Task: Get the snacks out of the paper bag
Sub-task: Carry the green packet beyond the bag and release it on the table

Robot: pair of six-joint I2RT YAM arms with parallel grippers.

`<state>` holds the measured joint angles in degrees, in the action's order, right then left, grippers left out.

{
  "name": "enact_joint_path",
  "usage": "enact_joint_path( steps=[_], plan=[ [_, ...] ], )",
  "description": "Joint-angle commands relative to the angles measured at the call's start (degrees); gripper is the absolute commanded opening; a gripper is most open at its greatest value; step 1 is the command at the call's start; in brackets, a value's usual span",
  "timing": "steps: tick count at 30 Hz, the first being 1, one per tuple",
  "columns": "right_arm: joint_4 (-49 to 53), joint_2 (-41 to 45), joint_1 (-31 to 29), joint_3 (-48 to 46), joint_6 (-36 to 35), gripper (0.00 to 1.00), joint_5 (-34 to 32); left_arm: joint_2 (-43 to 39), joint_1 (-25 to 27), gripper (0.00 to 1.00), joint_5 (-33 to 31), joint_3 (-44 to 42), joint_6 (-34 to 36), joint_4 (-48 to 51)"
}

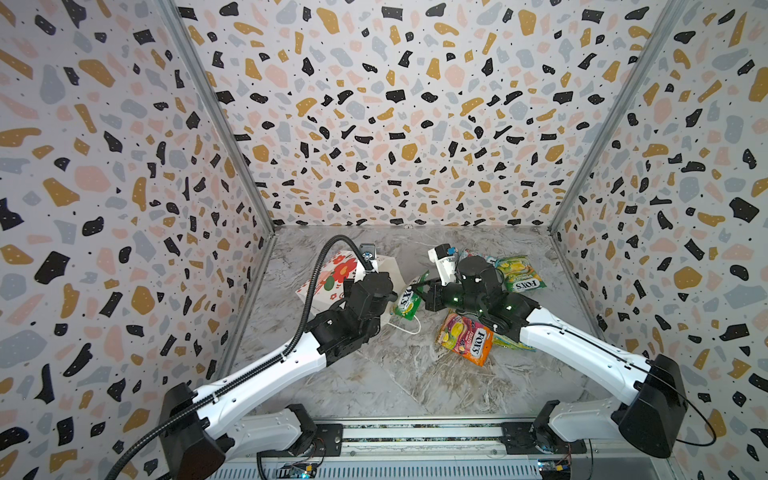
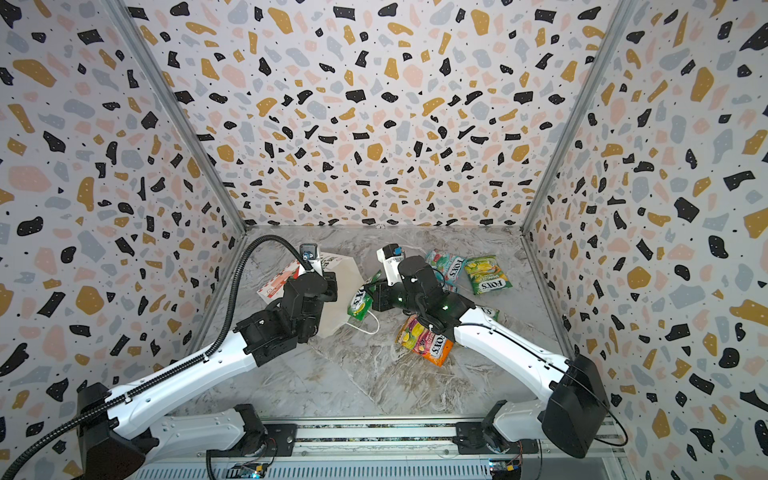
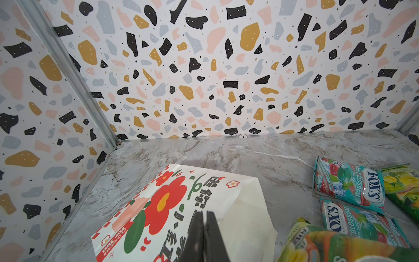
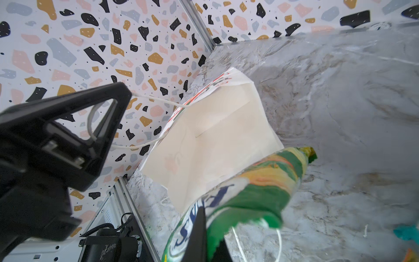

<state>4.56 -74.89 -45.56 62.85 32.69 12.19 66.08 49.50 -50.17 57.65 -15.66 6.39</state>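
Right end effector (image 1: 419, 291) clamped a green pouch (image 1: 407, 301) just beside the paper bag (image 3: 244, 204).
Left end effector (image 3: 203, 214), jaws together, pinched the bag's cord handle (image 4: 158, 100).

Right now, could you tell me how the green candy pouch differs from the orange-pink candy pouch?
The green pouch is pinched in the right gripper and stands on edge at the mouth of the paper bag. The orange-pink pouch lies flat on the table with no gripper on it. In the right wrist view the green pouch looks curled, while the orange-pink pouch looks flat in both top views. Both are glossy FOX'S pouches.
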Motion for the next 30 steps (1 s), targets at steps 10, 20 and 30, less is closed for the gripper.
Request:
enact_joint_path(
  steps=[10,20,30],
  plan=[
    [4.3,9.5,11.8,-0.9,-0.6,0.00,-4.0,-2.6,-0.6,0.00,-2.6,-1.4,0.6,-3.4],
    [-2.8,1.4,22.2,-2.2,-2.5,0.00,6.4,-3.1,-0.5,0.00,0.8,-1.7,0.7,-3.6],
    [-11.5,-17.4,25.0,6.3,-4.6,0.00,13.7,-5.1,-0.7,0.00,5.9,-2.8,3.2,-4.9]
  ],
)
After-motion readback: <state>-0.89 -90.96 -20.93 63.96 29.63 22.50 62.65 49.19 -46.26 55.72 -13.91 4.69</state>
